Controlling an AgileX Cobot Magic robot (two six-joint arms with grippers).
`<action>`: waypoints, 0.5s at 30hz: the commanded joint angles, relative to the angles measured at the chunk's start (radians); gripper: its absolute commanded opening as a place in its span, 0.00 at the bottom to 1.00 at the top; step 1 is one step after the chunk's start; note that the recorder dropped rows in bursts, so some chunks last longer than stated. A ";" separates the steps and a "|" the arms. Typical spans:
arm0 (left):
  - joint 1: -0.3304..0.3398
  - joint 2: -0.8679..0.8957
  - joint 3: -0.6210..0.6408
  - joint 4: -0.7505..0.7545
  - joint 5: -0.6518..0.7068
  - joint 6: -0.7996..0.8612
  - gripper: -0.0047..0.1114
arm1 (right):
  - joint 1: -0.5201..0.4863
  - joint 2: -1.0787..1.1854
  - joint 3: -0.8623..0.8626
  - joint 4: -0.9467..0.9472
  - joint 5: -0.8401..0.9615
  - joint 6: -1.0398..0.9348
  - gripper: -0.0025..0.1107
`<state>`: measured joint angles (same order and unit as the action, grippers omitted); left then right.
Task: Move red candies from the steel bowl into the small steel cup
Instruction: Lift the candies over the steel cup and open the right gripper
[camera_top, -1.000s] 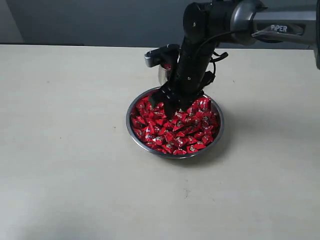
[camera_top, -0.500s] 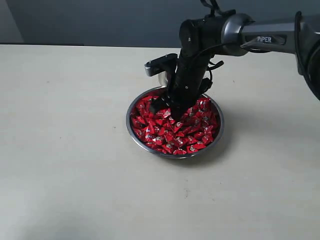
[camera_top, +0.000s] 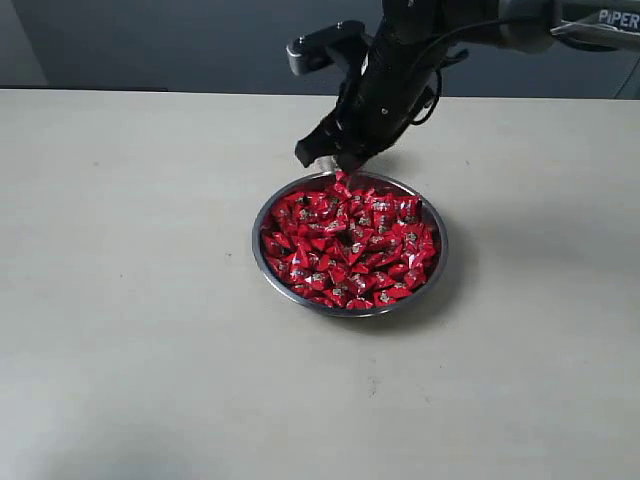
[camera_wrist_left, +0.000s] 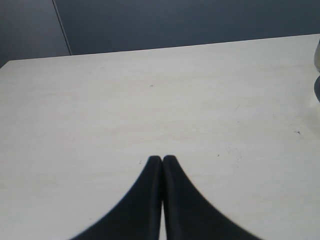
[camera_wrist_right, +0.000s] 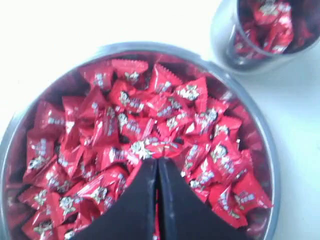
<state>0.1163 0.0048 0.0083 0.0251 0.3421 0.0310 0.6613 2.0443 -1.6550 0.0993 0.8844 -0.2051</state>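
Shiny steel bowl (camera_top: 256, 246) heaped with red candies (camera_top: 350, 245) sits just below the right end effector (camera_top: 338, 165), tips pinching one candy, the small steel cup (camera_wrist_right: 222, 47) alongside holding several.

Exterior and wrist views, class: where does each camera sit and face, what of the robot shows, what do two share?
Exterior view: off the arms, angled down at the table and steel bowl; shows right arm and right gripper.
Left wrist view: left wrist, facing along the table; shows shut left gripper.
Right wrist view: right wrist, facing down onto bowl and small steel cup; shows shut fingers.
Shared by exterior and right wrist: red candies.
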 joint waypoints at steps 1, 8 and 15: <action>-0.008 -0.005 -0.008 0.002 -0.005 -0.002 0.04 | -0.004 -0.003 -0.004 -0.049 -0.184 0.052 0.02; -0.008 -0.005 -0.008 0.002 -0.005 -0.002 0.04 | -0.102 0.095 -0.004 0.023 -0.464 0.110 0.02; -0.008 -0.005 -0.008 0.002 -0.005 -0.002 0.04 | -0.115 0.152 -0.004 0.067 -0.543 0.101 0.02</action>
<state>0.1163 0.0048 0.0083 0.0251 0.3421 0.0310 0.5503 2.1956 -1.6550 0.1532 0.3716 -0.0950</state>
